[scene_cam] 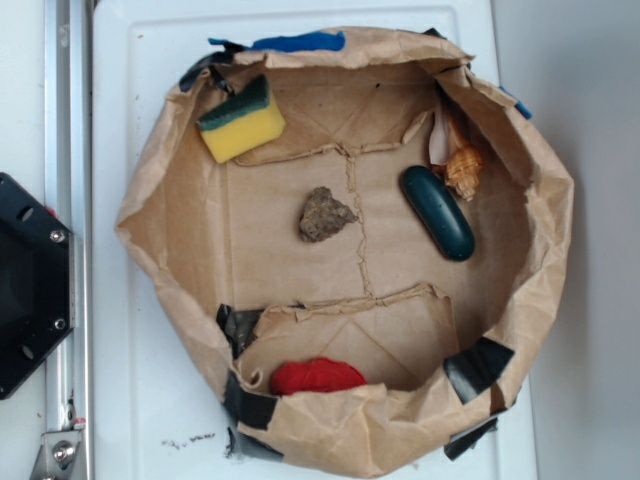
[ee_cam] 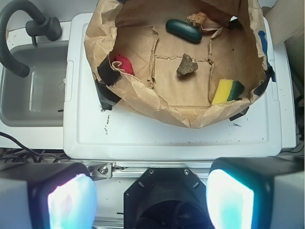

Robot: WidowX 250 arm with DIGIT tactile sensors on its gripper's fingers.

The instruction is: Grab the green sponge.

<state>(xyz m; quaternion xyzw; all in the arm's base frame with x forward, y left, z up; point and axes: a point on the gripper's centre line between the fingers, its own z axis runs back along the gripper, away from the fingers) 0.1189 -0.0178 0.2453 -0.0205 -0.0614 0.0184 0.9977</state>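
Observation:
The green sponge [scene_cam: 241, 121], a yellow block with a dark green scouring face, lies tilted against the wall of the brown paper bag [scene_cam: 150, 215] at its upper left. In the wrist view the green sponge [ee_cam: 228, 91] rests at the bag's near right corner. My gripper [ee_cam: 151, 198] hangs open high above the robot's black base, well short of the bag, with nothing between its fingers [ee_cam: 71, 200]. The gripper does not show in the exterior view.
Inside the bag lie a brown rock [scene_cam: 325, 215], a dark teal capsule [scene_cam: 437, 212], a seashell [scene_cam: 463, 168] and a red cloth [scene_cam: 317, 376]. The bag stands on a white tray [ee_cam: 167, 138]. A sink [ee_cam: 31, 90] with a black faucet [ee_cam: 19, 28] is on the left.

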